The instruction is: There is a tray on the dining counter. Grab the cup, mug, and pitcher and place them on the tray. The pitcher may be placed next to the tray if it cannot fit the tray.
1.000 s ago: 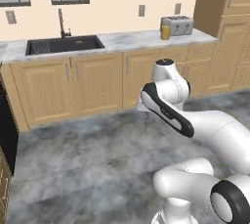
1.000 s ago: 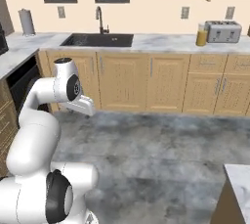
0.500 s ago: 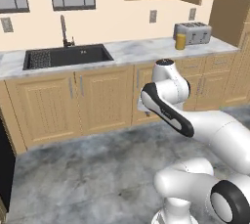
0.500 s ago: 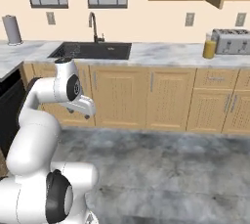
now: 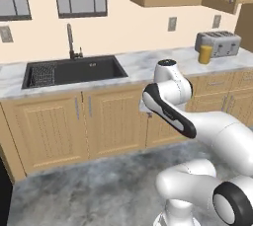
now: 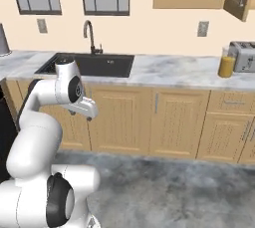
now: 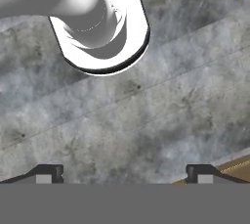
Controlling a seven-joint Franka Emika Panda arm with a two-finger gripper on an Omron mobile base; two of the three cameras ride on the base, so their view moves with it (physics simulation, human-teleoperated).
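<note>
On worktop by toaster [image 5: 219, 43]: pitcher [image 5: 205, 54], small, blurry. Gripper [image 7: 125, 174] spread wide, nothing held, over floor.

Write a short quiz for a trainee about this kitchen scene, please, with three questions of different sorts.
1. True or false: the pitcher stands on the worktop beside the toaster.
2. Which is set into the worktop below the windows? A) a stove B) a sink C) a tray
3. Fill in: the gripper points down at the grey floor with its jaws ____.

Key: 1 true; 2 B; 3 open.
</note>
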